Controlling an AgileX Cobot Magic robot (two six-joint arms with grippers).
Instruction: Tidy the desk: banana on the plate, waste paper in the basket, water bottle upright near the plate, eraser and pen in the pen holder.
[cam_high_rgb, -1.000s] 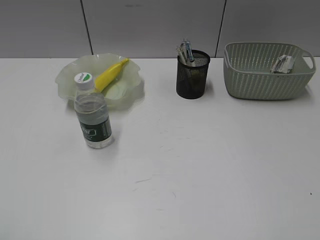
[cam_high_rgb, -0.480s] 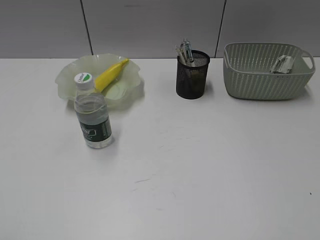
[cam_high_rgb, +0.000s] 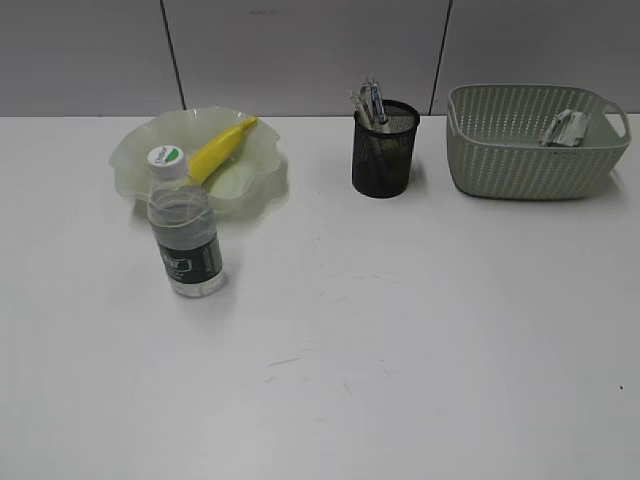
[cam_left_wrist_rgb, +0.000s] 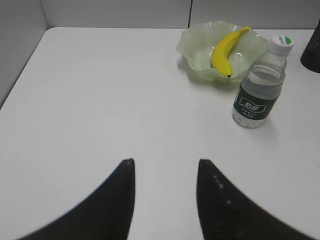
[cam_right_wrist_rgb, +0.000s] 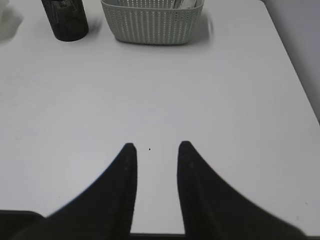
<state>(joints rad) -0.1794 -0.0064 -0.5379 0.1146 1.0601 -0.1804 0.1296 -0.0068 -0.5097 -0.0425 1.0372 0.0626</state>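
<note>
Nothing has shifted since the earlier frames. Nearest, the left gripper and right gripper hang parted and empty over bare desk. Farther on, the water bottle stands upright just beside the plate — banana on it. Beyond, the pen holder holds pens, perhaps the eraser too — and the basket the waste paper.
</note>
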